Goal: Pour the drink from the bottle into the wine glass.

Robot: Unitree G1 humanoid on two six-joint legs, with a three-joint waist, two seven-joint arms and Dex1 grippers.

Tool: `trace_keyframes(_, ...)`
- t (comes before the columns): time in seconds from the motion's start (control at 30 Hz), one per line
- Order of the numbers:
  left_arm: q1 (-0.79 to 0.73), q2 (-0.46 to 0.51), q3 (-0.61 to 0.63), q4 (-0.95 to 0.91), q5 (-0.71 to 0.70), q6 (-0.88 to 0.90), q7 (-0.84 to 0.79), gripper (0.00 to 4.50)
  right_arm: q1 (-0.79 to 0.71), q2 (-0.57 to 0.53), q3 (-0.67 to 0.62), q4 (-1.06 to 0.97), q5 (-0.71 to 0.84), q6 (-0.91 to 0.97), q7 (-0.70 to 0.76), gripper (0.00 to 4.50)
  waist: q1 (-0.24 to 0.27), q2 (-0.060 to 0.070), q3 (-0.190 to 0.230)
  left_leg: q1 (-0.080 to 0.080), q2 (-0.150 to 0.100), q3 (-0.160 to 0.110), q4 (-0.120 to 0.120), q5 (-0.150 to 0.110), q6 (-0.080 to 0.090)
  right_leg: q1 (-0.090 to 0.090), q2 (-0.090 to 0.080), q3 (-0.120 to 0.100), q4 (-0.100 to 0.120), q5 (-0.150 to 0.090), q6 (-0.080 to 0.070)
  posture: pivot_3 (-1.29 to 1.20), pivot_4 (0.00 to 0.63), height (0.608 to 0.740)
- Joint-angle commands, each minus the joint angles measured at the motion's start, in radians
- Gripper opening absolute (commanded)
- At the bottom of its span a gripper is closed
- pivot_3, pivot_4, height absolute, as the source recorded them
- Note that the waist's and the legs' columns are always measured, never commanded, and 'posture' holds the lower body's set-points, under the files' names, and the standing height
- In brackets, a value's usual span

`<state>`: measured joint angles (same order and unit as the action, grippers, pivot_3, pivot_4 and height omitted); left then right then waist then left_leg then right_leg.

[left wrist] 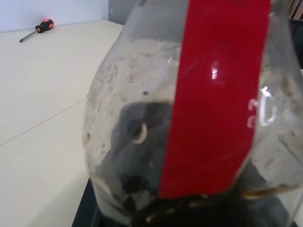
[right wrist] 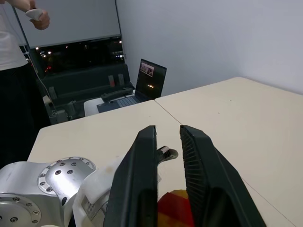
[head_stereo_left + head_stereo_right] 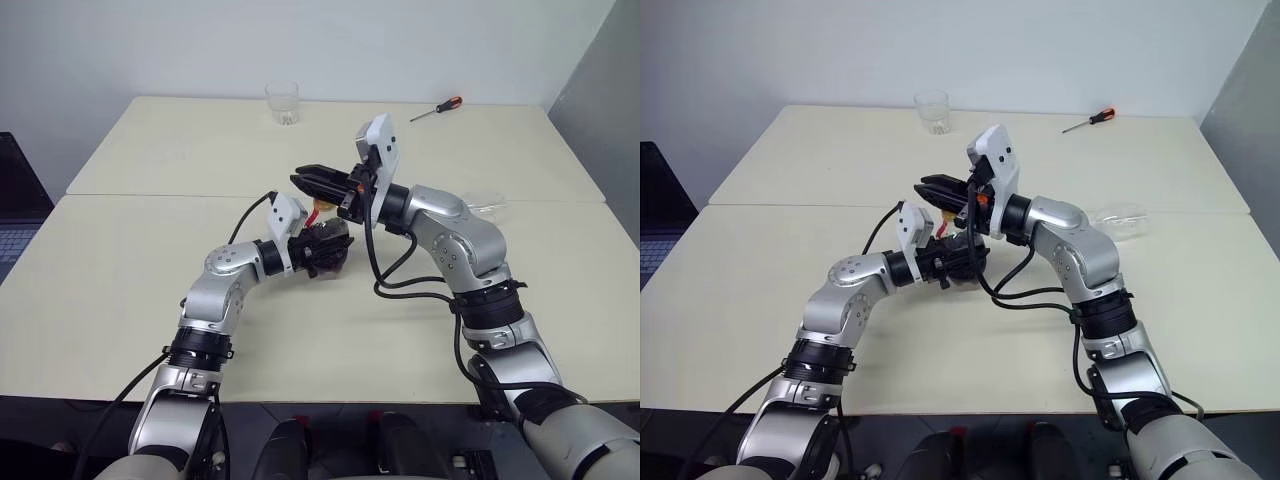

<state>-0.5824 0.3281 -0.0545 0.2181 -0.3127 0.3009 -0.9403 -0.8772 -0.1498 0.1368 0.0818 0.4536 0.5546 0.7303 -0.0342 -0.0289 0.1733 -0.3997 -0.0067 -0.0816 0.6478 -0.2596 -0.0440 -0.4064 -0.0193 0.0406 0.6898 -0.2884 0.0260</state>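
Your left pincer was clamped on the bottle, held above the bench near centre. Your right pincer stood above its yellow-and-red cap, fingers slightly apart, not gripping. The wine glass lay at three o'clock.

The bottle is mostly hidden inside the left tool, so the level of the drink cannot be read; in the left wrist view its body is cut off by the edges. The cap is half covered by the right tool's fingers. The wine glass lies largely behind the right arm. A person is cut off at the edge.
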Motion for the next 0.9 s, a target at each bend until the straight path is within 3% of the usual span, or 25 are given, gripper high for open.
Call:
trace_keyframes(0.03,-0.021,0.004,0.011,-0.06,-0.019,-0.017,-0.003,1.66,-0.022,-0.003,-0.021,-0.02,0.011,0.006,0.008,2.03,0.0,0.0,0.0,0.0,0.0,0.0,0.0,0.0,0.0,0.0,0.0,0.0,0.0,0.0,0.0,0.0,0.15,0.74)
trace_keyframes(0.9,-0.039,0.005,0.01,-0.042,-0.017,-0.028,-0.021,1.66,0.017,-0.032,-0.005,-0.006,-0.017,0.003,0.024,2.03,0.0,0.0,0.0,0.0,0.0,0.0,0.0,0.0,0.0,0.0,0.0,0.0,0.0,0.0,0.0,0.0,0.15,0.74)
